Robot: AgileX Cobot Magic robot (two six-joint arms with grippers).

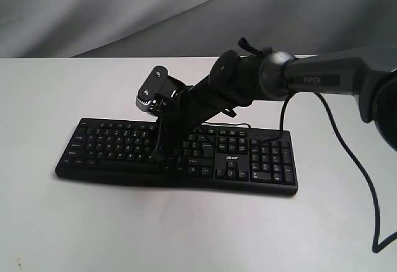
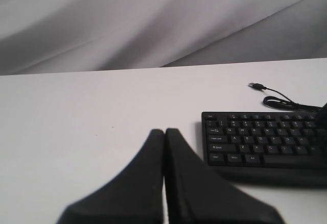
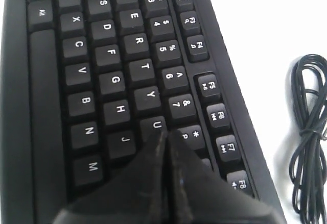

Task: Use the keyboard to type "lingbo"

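A long, flat black keyboard (image 1: 111, 145) is laid across the middle of the white table (image 1: 186, 235). Small white letters are printed on its keys. A number pad is set at its right end, with a white "acer" logo (image 1: 231, 158) beside it. The right gripper (image 1: 160, 155) is pointed down at the middle keys, just by the U key (image 3: 155, 126), its fingers pressed together on nothing. The left gripper (image 2: 164, 132) is held over bare table left of the keyboard, fingers squeezed together too. A thin black cable (image 3: 309, 132) is bundled behind the keyboard. A grey cloth (image 1: 124, 12) is hung farthest back.
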